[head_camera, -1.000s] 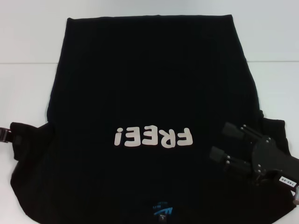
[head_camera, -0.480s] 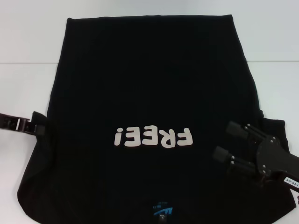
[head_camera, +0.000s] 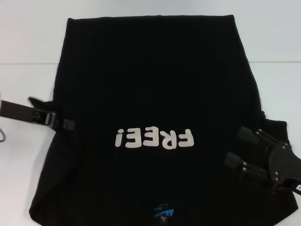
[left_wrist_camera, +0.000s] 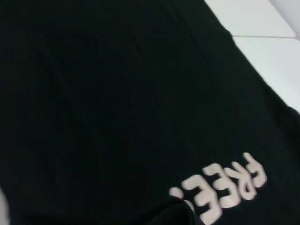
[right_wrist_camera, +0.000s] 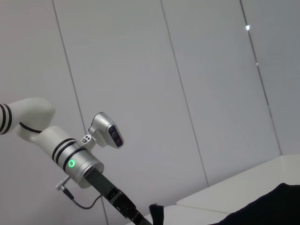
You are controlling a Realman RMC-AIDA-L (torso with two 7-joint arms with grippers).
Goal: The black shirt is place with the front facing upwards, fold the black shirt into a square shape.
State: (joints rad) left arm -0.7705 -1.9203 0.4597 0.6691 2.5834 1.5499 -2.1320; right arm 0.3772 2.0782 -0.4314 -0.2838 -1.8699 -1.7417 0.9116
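Note:
The black shirt lies flat on the white table, front up, with white letters "FREE!" and a small blue neck label at the near edge. My left gripper is over the shirt's left side, shut on its left sleeve, which is drawn in over the body. The left wrist view shows the shirt, the letters and a raised fold of cloth. My right gripper is open and empty, hovering over the shirt's right side by the right sleeve.
The white table surrounds the shirt, with bare surface at the left and far right. The right wrist view shows my left arm against a grey panelled wall and a corner of the shirt.
My left gripper has moved right from the table's left edge onto the shirt, pulling the left sleeve inward with it. My right gripper has drifted slightly right and nearer.

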